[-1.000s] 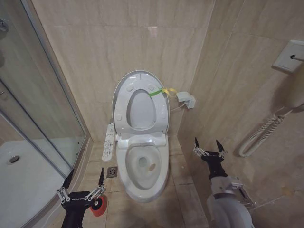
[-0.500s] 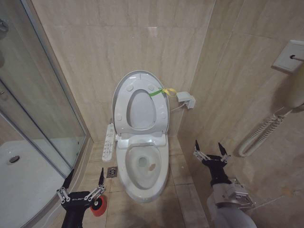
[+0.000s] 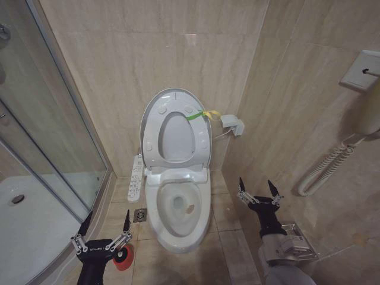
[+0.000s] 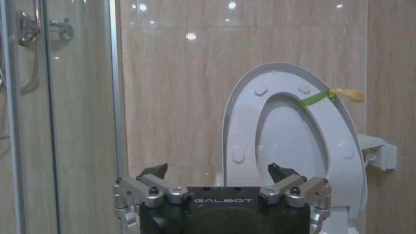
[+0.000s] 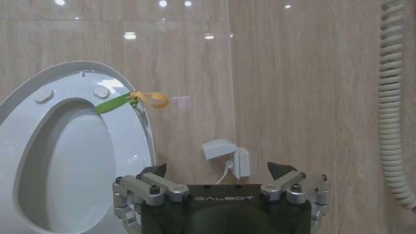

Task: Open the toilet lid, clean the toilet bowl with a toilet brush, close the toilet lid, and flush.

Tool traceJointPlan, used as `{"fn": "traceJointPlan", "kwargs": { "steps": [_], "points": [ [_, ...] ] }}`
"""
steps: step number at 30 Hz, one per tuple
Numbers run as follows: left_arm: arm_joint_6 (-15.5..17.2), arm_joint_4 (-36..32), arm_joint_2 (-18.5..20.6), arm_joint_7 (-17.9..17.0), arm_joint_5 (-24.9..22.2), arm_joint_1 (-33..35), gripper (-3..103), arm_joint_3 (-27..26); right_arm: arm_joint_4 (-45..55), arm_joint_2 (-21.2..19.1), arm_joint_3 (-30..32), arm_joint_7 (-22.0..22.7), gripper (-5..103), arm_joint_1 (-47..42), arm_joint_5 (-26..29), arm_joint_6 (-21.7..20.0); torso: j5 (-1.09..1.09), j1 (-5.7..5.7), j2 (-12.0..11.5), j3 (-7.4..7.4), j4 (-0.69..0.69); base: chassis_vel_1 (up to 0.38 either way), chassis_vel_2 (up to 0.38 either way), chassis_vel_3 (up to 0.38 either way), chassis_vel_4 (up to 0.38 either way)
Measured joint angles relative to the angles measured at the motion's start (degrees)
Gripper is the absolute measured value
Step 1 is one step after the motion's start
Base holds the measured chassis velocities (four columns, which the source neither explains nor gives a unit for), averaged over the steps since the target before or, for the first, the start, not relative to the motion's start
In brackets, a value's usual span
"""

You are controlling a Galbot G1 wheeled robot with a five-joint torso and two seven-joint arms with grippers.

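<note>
The toilet lid [image 3: 176, 94] stands raised against the back wall, with the seat ring [image 3: 153, 133] up in front of it and a yellow-green strap [image 3: 205, 114] at its rim. Below lies the open toilet bowl [image 3: 178, 228]. My left gripper [image 3: 107, 227] hovers open low on the toilet's left, just above a red cup holder [image 3: 123, 260]; the toilet brush handle is hidden. My right gripper [image 3: 256, 190] is open to the right of the bowl, holding nothing. The left wrist view shows the left gripper [image 4: 217, 171] facing the lid [image 4: 286, 131]. In the right wrist view, the right gripper [image 5: 217, 168] faces the white box on the wall.
A glass shower enclosure [image 3: 59, 148] closes off the left side. A white button panel [image 3: 136, 178] runs along the bowl's left, and a floor drain [image 3: 140, 214] sits near it. On the right wall are a white box [image 3: 233, 124] and a coiled cord [image 3: 323, 172].
My right arm has moved a little and its gripper has shifted slightly left, toward the toilet. The left gripper, lid and bowl are unchanged.
</note>
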Motion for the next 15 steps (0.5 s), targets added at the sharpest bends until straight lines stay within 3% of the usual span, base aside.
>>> {"fn": "traceJointPlan", "kwargs": {
  "steps": [15],
  "points": [
    [0.00,0.00,0.00,0.00,0.00,0.00,100,0.00,0.23,-0.22,0.18,-1.28,100,-0.64,0.10,-0.60,0.01,0.01,0.00,0.00,0.00,0.000,0.000,0.000,0.000]
  ]
}}
